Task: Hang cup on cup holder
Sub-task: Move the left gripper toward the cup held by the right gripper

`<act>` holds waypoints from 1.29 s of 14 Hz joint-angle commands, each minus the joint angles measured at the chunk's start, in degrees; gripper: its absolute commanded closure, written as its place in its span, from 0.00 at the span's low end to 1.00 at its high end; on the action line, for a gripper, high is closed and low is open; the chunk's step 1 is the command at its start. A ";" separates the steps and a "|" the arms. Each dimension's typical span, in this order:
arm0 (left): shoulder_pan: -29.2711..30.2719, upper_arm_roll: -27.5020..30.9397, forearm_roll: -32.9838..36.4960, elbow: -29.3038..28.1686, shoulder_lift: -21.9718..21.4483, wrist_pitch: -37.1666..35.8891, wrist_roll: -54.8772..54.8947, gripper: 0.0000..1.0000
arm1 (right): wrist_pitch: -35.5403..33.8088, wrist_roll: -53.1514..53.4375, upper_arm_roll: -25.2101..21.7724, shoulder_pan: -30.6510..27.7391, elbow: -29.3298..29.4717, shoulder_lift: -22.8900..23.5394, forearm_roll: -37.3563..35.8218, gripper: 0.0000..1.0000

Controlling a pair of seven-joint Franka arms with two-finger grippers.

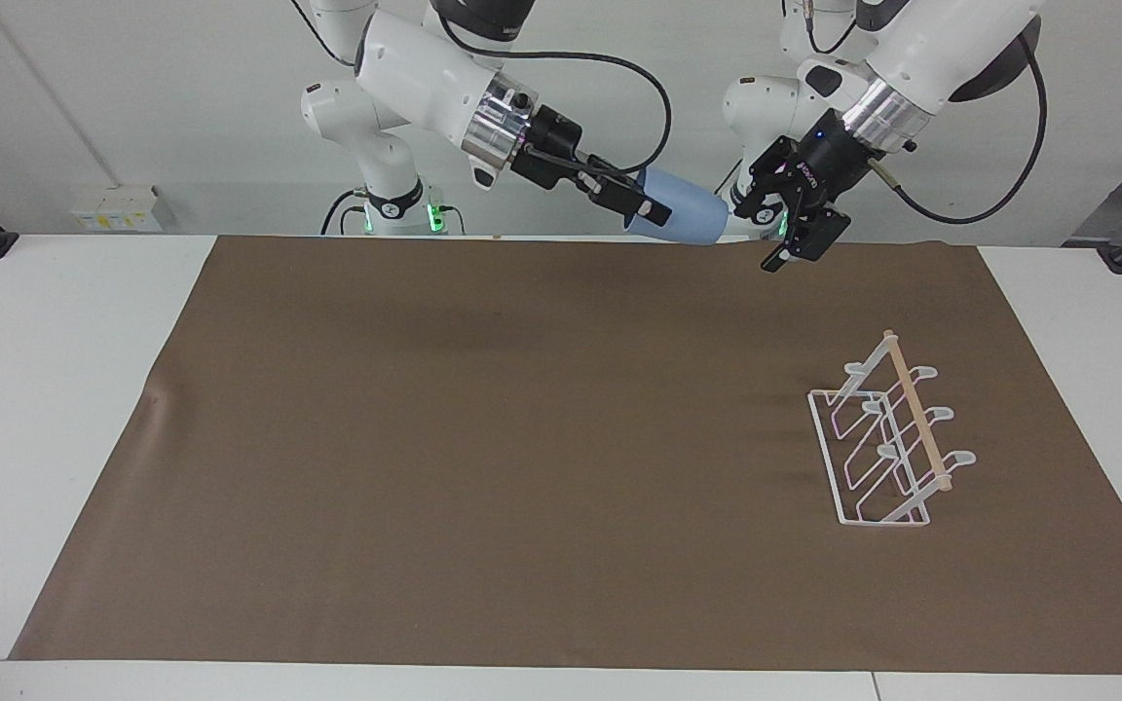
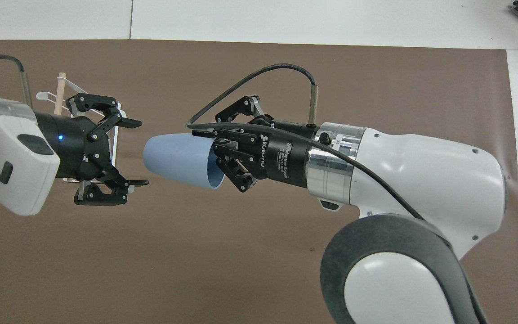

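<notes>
Overhead: cup in right tool

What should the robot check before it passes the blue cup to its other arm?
1. Cup gripped by the right tool: ok, one finger inside the rim, one outside.
2. Left tool open to receive: ok, fingers spread wide.
3. Cup's narrow base points toward the left tool: ok.
4. Left tool around the cup: not ok, a gap shows between them in the overhead view.
5. Cup holder standing on the brown mat, prongs free: ok.
6. Both tools at matching height: ok, roughly level.
</notes>
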 commanded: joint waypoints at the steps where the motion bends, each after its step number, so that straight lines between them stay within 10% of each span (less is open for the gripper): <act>1: -0.61 0.49 -1.26 0.31 -0.54 0.96 -0.75 0.00 | 0.32 0.65 0.31 -0.70 1.89 0.86 1.77 1.00; 18: -0.87 -5.84 -1.44 4.00 1.22 0.87 -1.81 0.00 | 1.11 0.74 0.31 -0.53 2.86 1.65 1.50 1.00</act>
